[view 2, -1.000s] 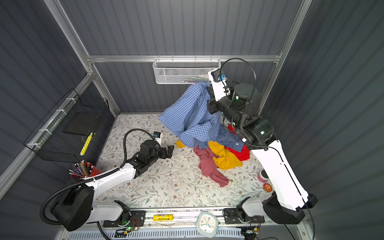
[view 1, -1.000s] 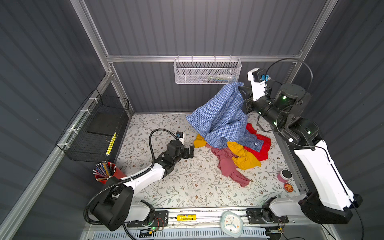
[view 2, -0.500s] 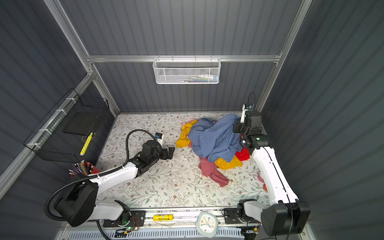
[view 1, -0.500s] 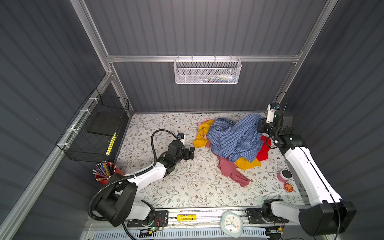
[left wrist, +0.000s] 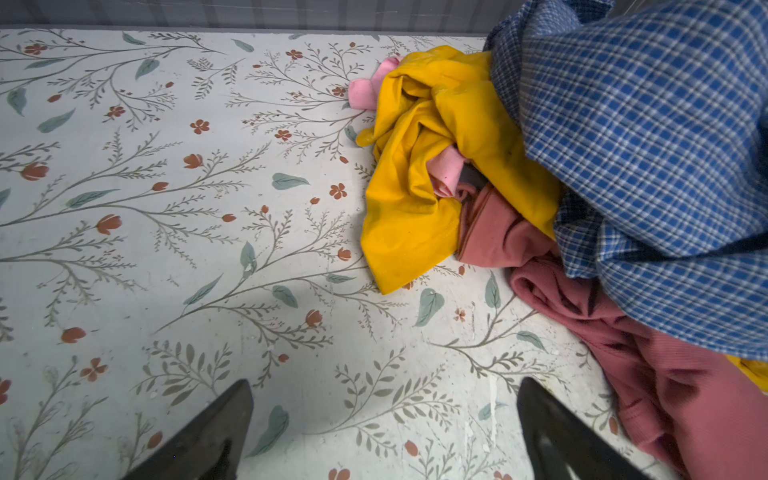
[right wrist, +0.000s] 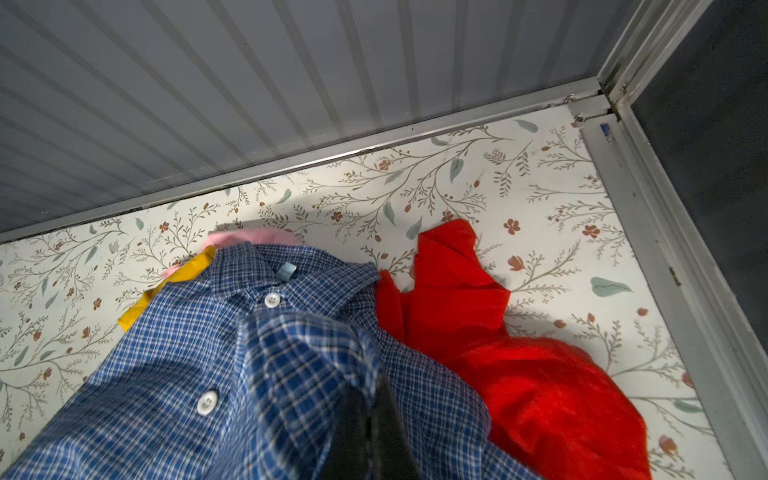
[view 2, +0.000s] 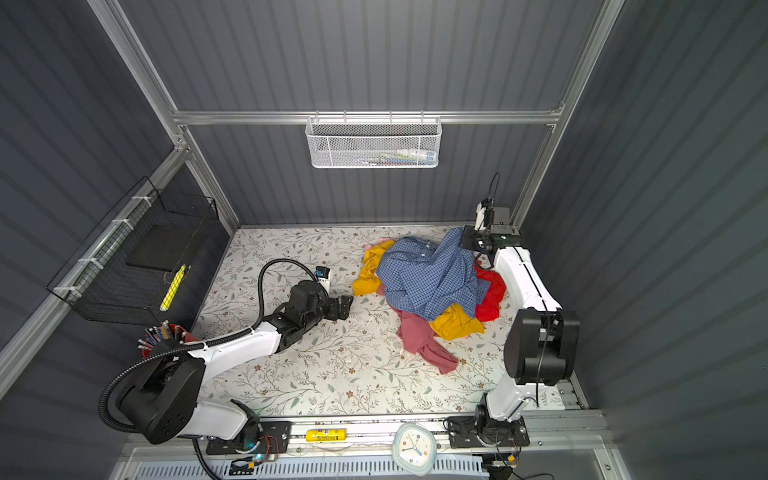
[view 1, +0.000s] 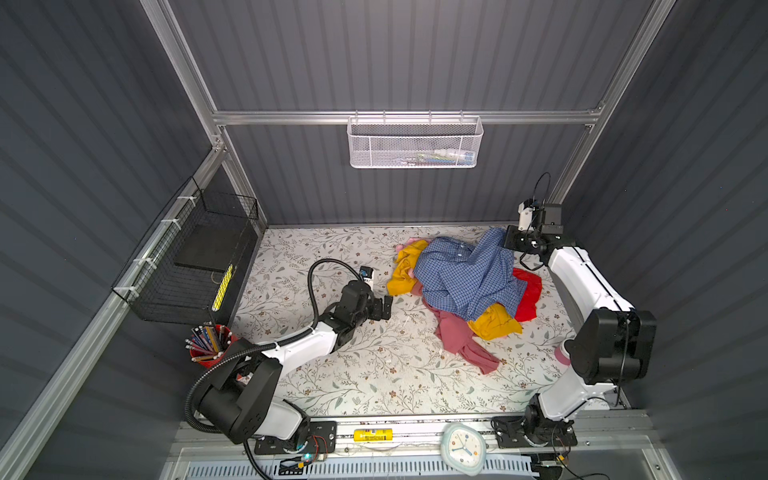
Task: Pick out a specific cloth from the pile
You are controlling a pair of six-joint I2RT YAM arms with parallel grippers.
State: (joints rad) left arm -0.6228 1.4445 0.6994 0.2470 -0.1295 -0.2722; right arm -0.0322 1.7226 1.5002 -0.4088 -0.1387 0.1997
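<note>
One blue-checked shirt [view 1: 465, 278], white-buttoned, collar tag [right wrist: 286, 272] unreadable, tops the pile [view 1: 457, 338]; right gripper [right wrist: 374, 399] pinches it, left gripper [left wrist: 384, 386] gapes empty.

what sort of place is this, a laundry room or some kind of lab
Most likely a robot test cell, not a real laundry room: two white robot arms mounted on a rail, grey panel walls in an aluminium frame, a pile of clothes on a floral tabletop.
</note>
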